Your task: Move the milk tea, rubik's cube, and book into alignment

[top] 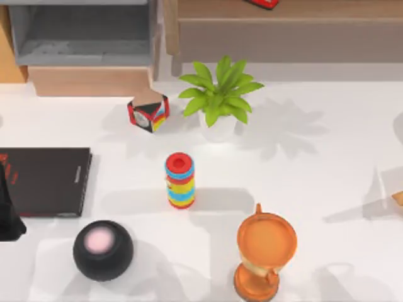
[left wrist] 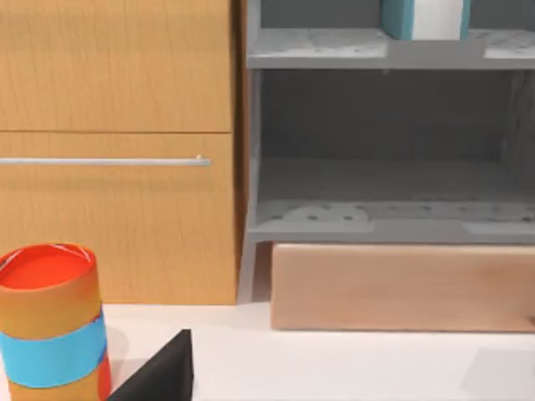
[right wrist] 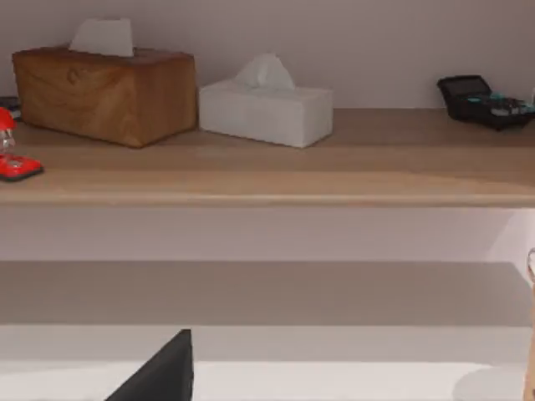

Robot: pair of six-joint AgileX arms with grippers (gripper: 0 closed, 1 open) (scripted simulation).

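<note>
A teal-blue book with white page edges stands on the upper grey shelf, cut off by the frame. A red-topped cylinder with orange and blue bands stands on the table close to my left gripper, and I cannot tell whether it is the milk tea. The rubik's cube is out of view. My left arm sits at the table's left edge beside a black slab. A black part of my right gripper hangs low, facing a wooden shelf.
On the table are a small red-black-yellow box, a potted plant, a ring-striped cylinder, a black ball speaker and an orange goblet. Tissue boxes sit on the wooden shelf.
</note>
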